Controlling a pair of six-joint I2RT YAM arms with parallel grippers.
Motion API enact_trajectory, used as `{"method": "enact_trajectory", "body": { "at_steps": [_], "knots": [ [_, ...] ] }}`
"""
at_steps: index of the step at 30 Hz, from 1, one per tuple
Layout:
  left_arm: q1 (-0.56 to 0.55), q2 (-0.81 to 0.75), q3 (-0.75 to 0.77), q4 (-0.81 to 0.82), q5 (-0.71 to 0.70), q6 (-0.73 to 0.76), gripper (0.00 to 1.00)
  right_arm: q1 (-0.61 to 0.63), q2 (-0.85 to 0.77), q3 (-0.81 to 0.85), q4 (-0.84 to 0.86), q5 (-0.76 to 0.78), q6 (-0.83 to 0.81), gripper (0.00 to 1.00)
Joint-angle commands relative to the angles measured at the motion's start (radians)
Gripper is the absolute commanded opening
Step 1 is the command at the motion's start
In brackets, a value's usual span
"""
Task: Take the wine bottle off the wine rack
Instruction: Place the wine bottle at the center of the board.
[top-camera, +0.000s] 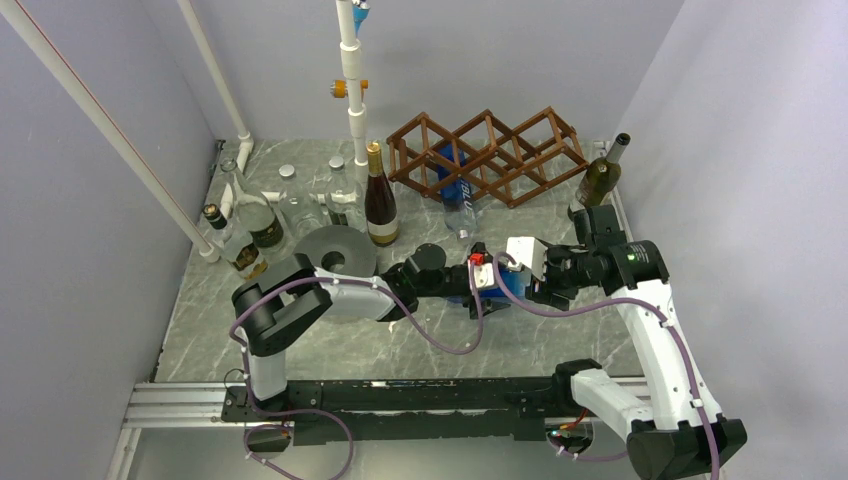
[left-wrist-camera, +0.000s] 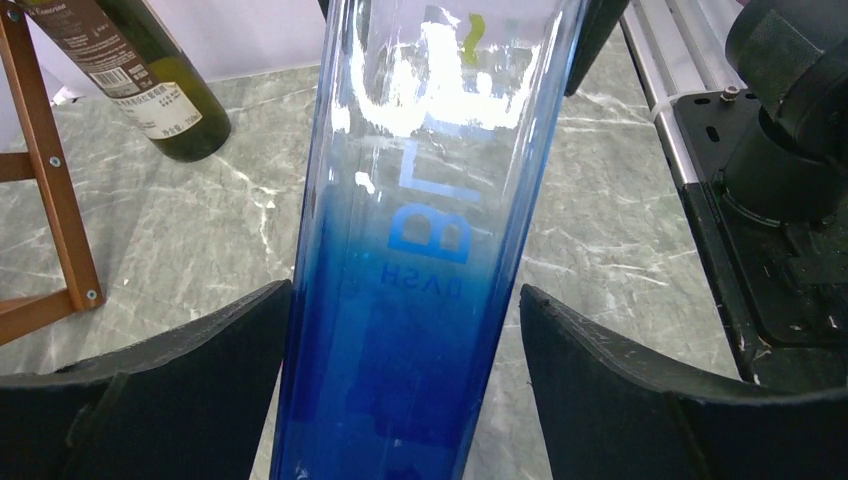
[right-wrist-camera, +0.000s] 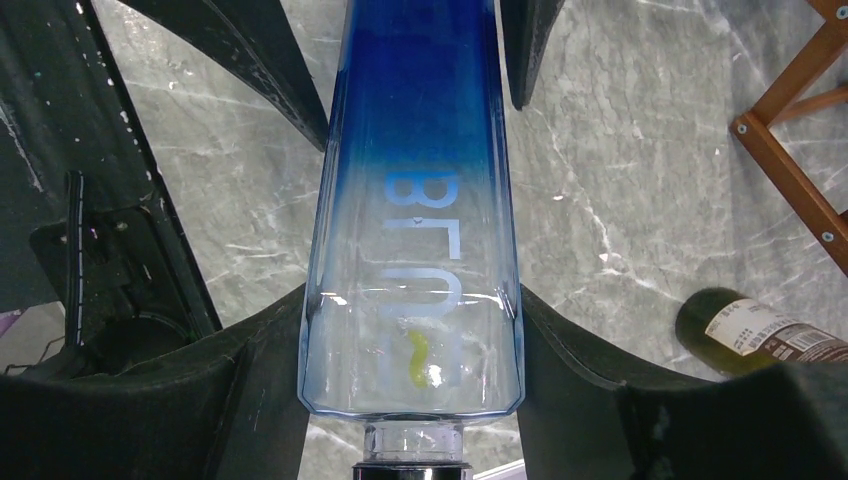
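Observation:
A blue wine bottle (left-wrist-camera: 420, 250) with a clear shoulder hangs tilted over the marble table, between my two grippers. My right gripper (right-wrist-camera: 412, 292) is shut on its clear upper body (right-wrist-camera: 412, 330), just past the neck. Around its deep blue base stands my left gripper (left-wrist-camera: 405, 290), open, with a gap showing at the right finger (left-wrist-camera: 600, 370). From above, only a blue patch of the bottle (top-camera: 487, 283) shows between the left gripper (top-camera: 476, 285) and the right gripper (top-camera: 520, 275). The brown lattice wine rack (top-camera: 500, 150) stands behind, and a second blue bottle (top-camera: 458, 190) lies in one of its cells.
A green bottle (top-camera: 598, 182) stands at the rack's right end. A dark upright bottle (top-camera: 380, 205), a grey disc (top-camera: 335, 250) and several bottles (top-camera: 250, 225) fill the back left. A white pipe stand (top-camera: 352, 90) rises behind. Rack legs (left-wrist-camera: 45, 170) (right-wrist-camera: 790, 170) are close by.

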Motion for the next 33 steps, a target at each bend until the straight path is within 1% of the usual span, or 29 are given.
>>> {"method": "enact_trajectory", "body": {
  "at_steps": [1, 5, 8, 9, 10, 12, 13, 14, 15, 17, 20, 21, 23, 24, 25, 28, 33],
  "knots": [
    [-0.003, 0.014, 0.054, 0.003, 0.037, -0.050, 0.86, 0.009, 0.000, 0.066, 0.031, -0.099, -0.034, 0.00],
    [-0.003, 0.015, 0.051, 0.001, 0.033, -0.062, 0.79, 0.012, 0.005, 0.069, 0.040, -0.116, -0.031, 0.00],
    [-0.003, 0.013, 0.052, -0.013, 0.027, -0.067, 0.69, 0.014, 0.008, 0.069, 0.049, -0.131, -0.026, 0.00],
    [-0.003, 0.011, 0.052, -0.019, 0.028, -0.071, 0.62, 0.015, 0.007, 0.068, 0.051, -0.137, -0.023, 0.00],
    [-0.004, 0.007, 0.050, -0.019, 0.026, -0.076, 0.50, 0.014, 0.007, 0.067, 0.056, -0.140, -0.018, 0.03],
    [-0.003, -0.004, 0.040, -0.018, 0.029, -0.089, 0.29, 0.016, 0.008, 0.064, 0.071, -0.145, 0.000, 0.10],
    [-0.003, -0.013, 0.034, -0.015, 0.027, -0.098, 0.17, 0.015, 0.006, 0.061, 0.078, -0.150, 0.010, 0.14],
    [-0.004, -0.022, 0.027, -0.007, 0.022, -0.111, 0.05, 0.015, 0.005, 0.060, 0.087, -0.158, 0.030, 0.22],
    [-0.004, -0.032, 0.010, 0.005, 0.014, -0.125, 0.00, 0.016, 0.001, 0.056, 0.096, -0.171, 0.045, 0.30],
    [-0.003, -0.053, -0.027, 0.057, -0.006, -0.159, 0.00, 0.015, -0.005, 0.047, 0.115, -0.209, 0.077, 0.47],
    [-0.003, -0.085, -0.082, 0.137, -0.043, -0.204, 0.00, 0.016, -0.007, 0.045, 0.143, -0.251, 0.138, 0.79],
    [-0.004, -0.092, -0.097, 0.155, -0.051, -0.213, 0.00, 0.015, -0.005, 0.050, 0.148, -0.262, 0.154, 0.87],
    [-0.003, -0.109, -0.125, 0.187, -0.067, -0.225, 0.00, 0.015, -0.001, 0.062, 0.169, -0.274, 0.206, 0.96],
    [-0.003, -0.116, -0.138, 0.202, -0.078, -0.226, 0.00, 0.015, 0.001, 0.071, 0.177, -0.284, 0.231, 0.99],
    [-0.003, -0.123, -0.151, 0.217, -0.088, -0.258, 0.00, 0.015, 0.006, 0.083, 0.177, -0.294, 0.244, 1.00],
    [-0.003, -0.149, -0.192, 0.263, -0.125, -0.281, 0.00, 0.012, 0.021, 0.118, 0.187, -0.323, 0.315, 1.00],
    [-0.005, -0.188, -0.262, 0.341, -0.203, -0.309, 0.00, -0.038, 0.021, 0.132, 0.236, -0.452, 0.464, 1.00]
  ]
}}
